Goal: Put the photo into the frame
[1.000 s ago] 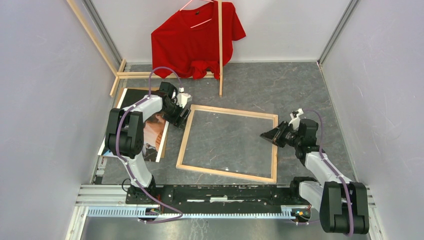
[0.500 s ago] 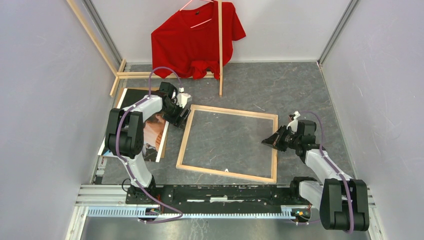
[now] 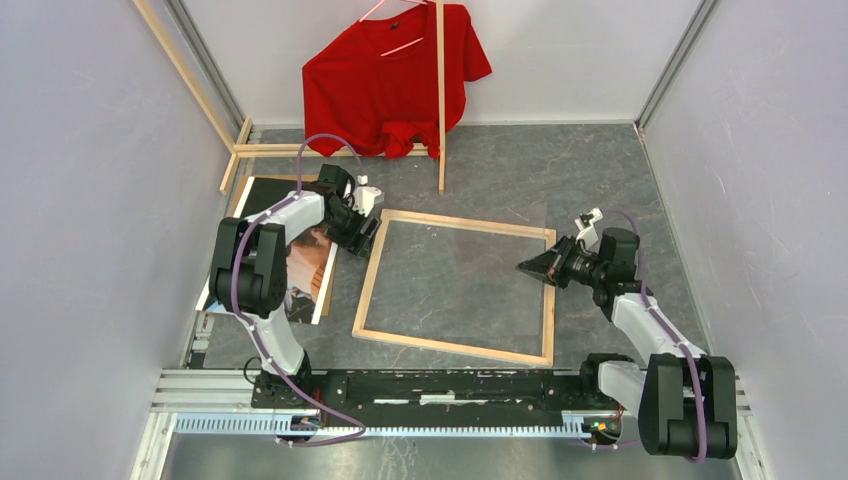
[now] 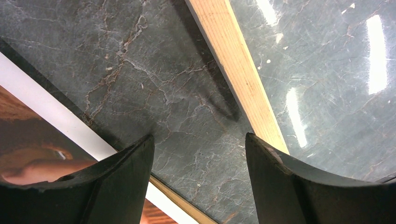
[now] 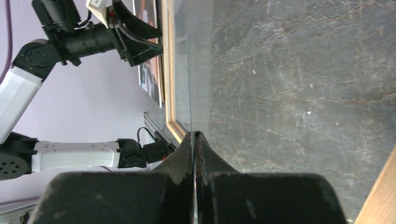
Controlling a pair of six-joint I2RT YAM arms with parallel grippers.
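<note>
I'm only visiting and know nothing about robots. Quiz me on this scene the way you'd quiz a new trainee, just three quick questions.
1. True or false: the photo already lies inside the frame.
2. What does the right gripper pinch? A the photo; B the clear sheet; C the frame's wooden rail.
3. Fill the gap: a ___ T-shirt hangs on the wooden rack at the back.

Key:
1. False: the photo lies beside the frame, to its left.
2. B.
3. Red.
</note>
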